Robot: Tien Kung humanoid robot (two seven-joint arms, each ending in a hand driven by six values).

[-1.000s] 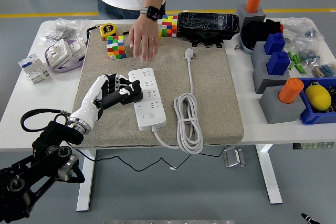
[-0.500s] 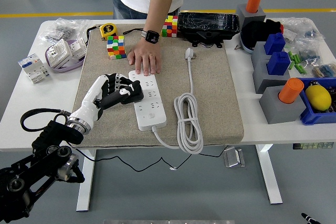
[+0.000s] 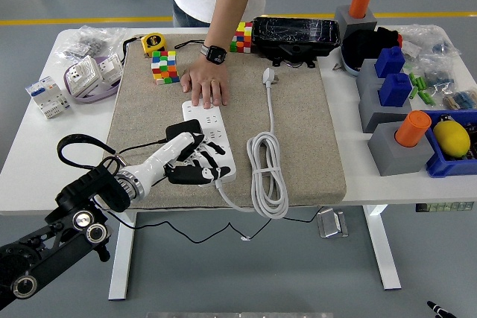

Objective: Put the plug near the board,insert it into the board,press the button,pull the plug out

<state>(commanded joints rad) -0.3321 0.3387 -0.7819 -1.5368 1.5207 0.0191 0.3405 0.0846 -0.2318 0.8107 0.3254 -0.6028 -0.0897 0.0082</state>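
The white power strip [image 3: 212,128] lies on the tan mat [image 3: 298,132], long side running away from me. A black plug [image 3: 183,129] sits at its left edge, with its black cable trailing left; I cannot tell how deep it sits. My left hand [image 3: 200,167] lies over the strip's near end, where the button is, fingers spread and holding nothing. A person's hand [image 3: 206,88] rests flat on the strip's far end. The strip's own white plug [image 3: 269,76] lies on the mat, its white cable coiled [image 3: 267,173] to the right.
Two colourful cubes [image 3: 165,66] [image 3: 240,36] and a tape measure [image 3: 153,42] lie at the mat's far edge beside a black device [image 3: 296,33]. Grey and blue blocks with orange cylinders [image 3: 399,128] stand on the right. White boxes [image 3: 48,97] lie on the left.
My left hand has let go of the black plug and moved toward me, onto the strip's near end. The plug stays at the strip's left edge. The person's hand stays on the far end.
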